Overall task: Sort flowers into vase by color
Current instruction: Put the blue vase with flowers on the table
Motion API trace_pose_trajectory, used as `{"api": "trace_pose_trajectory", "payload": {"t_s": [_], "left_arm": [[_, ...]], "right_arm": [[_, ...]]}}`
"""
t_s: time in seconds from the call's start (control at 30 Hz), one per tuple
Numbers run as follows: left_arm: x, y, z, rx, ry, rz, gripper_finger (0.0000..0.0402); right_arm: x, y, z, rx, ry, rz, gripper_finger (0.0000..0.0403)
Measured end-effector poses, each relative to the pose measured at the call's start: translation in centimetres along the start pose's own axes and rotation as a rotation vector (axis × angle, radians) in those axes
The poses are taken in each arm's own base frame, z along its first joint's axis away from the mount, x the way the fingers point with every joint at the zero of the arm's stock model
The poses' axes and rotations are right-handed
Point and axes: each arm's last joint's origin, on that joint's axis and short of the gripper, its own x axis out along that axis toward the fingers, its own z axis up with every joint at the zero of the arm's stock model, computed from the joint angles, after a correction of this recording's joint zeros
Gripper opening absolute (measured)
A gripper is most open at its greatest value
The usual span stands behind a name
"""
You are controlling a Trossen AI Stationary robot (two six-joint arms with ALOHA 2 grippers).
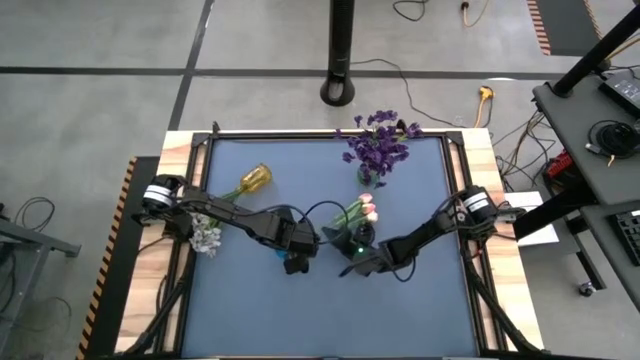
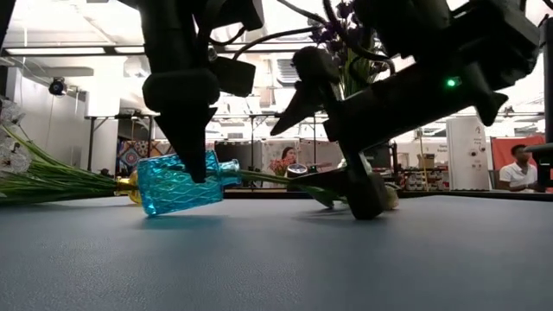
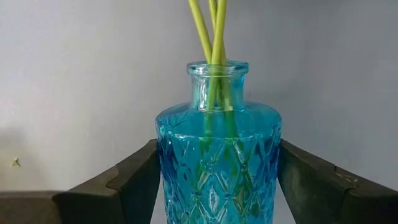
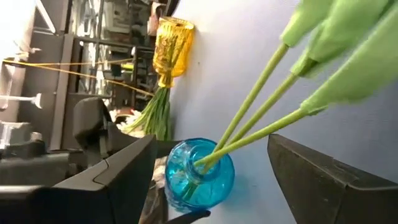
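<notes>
While my left gripper (image 3: 214, 186) clamps the tipped blue vase (image 3: 217, 155) holding pink tulips (image 1: 362, 208), my right gripper (image 4: 211, 180) stands open at their stems; purple flowers (image 1: 378, 145) look placed, white sprigs (image 1: 206, 238) by the yellow vase (image 1: 254, 179) unclear.

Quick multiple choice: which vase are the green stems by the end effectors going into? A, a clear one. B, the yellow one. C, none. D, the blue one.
D: the left wrist view shows green stems running down through the neck of the blue vase, which the left end effector grips by its sides.
</notes>
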Motion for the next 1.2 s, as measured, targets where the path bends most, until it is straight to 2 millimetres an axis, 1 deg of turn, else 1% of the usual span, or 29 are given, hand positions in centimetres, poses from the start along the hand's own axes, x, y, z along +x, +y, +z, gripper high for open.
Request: {"api": "trace_pose_trajectory", "payload": {"t_s": [0.13, 0.3, 0.47, 0.7, 0.83, 0.97, 1.2], "left_arm": [[0.0, 0.0, 0.1, 0.005, -0.010, 0.000, 0.0262], [0.0, -0.2, 0.1, 0.003, -0.021, -0.005, 0.0262], [-0.2, -0.6, 0.1, 0.006, -0.032, -0.013, 0.0262], [-0.8, -1.4, 0.3, 0.019, -0.063, -0.036, 0.0262], [-1.1, -1.7, 0.4, 0.020, -0.079, -0.046, 0.0262], [-1.1, -1.8, 0.5, 0.022, -0.096, -0.044, 0.0262], [-1.4, -2.6, 0.6, 0.054, -0.153, -0.058, 0.0262]], "right_arm": [[0.3, 0.2, -0.4, -0.032, -0.005, -0.047, 0.0305], [0.5, 0.3, -0.6, -0.058, -0.020, -0.064, 0.0309], [0.9, 0.1, -0.2, -0.070, -0.039, -0.080, 0.0299], [1.4, 0.1, 0.2, -0.090, -0.043, -0.088, 0.0280], [1.4, 0.1, 0.3, -0.099, -0.051, -0.087, 0.0260], [1.4, 0.2, 0.3, -0.125, -0.053, -0.086, 0.0230], [1.5, 0.3, 0.2, -0.185, -0.054, -0.084, 0.0152]]}}
